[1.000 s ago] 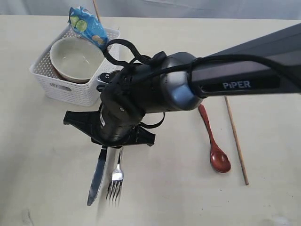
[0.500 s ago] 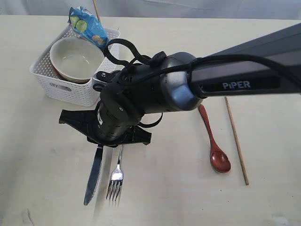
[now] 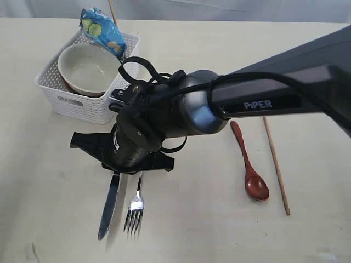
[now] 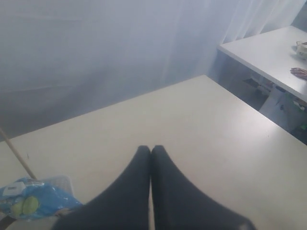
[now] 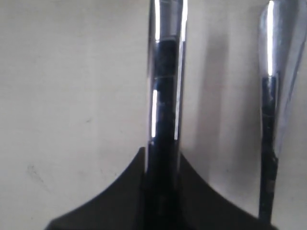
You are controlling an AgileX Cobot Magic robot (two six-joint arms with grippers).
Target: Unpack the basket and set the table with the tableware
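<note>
My right gripper (image 3: 116, 173) (image 5: 163, 158) is shut on the handle of the steel knife (image 3: 109, 204) (image 5: 165, 96), whose blade points toward the table's near edge. The steel fork (image 3: 134, 208) (image 5: 269, 110) lies just beside the knife on the table (image 3: 49, 181), apart from the jaws. The white basket (image 3: 77, 103) at the back left holds the cream bowl (image 3: 88, 68), a blue chip bag (image 3: 101, 30) and a chopstick (image 3: 112, 11). A dark red spoon (image 3: 252, 167) and another chopstick (image 3: 276, 164) lie to the right. My left gripper (image 4: 151, 149) is shut and empty, raised above the chip bag (image 4: 29, 205).
The right arm's dark body (image 3: 181, 107) hangs over the middle of the table and hides the basket's near right corner. A second table (image 4: 268, 52) stands beyond the far edge in the left wrist view.
The right gripper has shifted slightly left with the knife, whose tip moved left with it. The fork, spoon and chopstick on the table have stayed put.
</note>
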